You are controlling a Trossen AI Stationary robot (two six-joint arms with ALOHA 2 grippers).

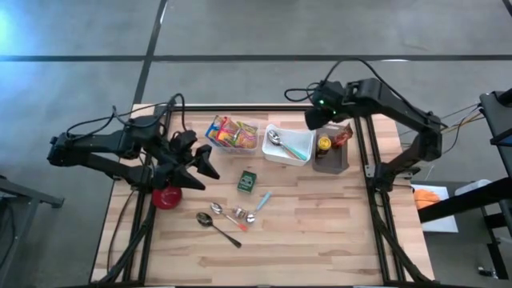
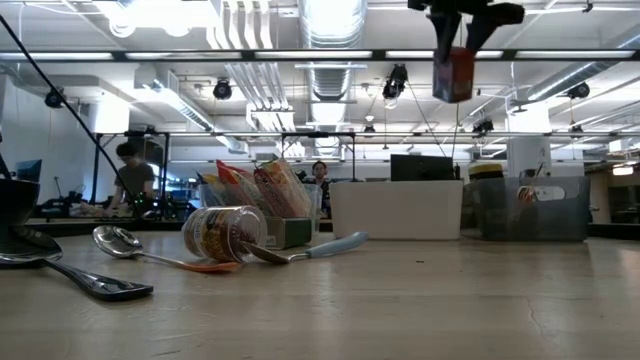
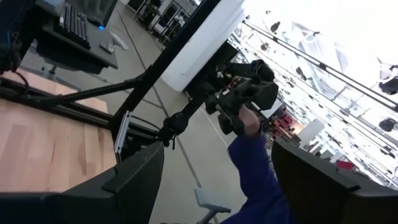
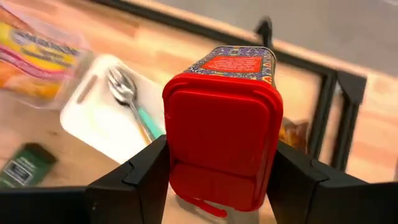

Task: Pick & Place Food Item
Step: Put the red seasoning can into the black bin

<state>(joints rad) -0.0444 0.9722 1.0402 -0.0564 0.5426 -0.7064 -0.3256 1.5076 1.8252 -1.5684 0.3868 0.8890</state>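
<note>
My right gripper (image 4: 217, 152) is shut on a patterned tin with a red lid (image 4: 221, 124). In the low view the tin (image 2: 454, 72) hangs high over the table's far right. It is above the grey bin (image 1: 330, 160), next to the white bin (image 1: 298, 152) holding spoons. My left gripper (image 1: 206, 164) stands open and level over the table's left part, above a red bowl (image 1: 168, 197), with nothing between its fingers. My right gripper pinches the tin between its two fingers, one on each of two opposite sides just under the red lid (image 4: 186, 118). The fingers (image 4: 146, 174) slant down from above. The tin is lifted clear and hangs below the gripper, lid end toward the wrist.
A clear bin of bright packets (image 1: 232, 134) stands at the far middle. On the table lie a green box (image 1: 247, 182), several spoons (image 1: 218, 224) and a jar on its side (image 2: 225, 232). A person's arm shows beyond the table (image 3: 252, 168).
</note>
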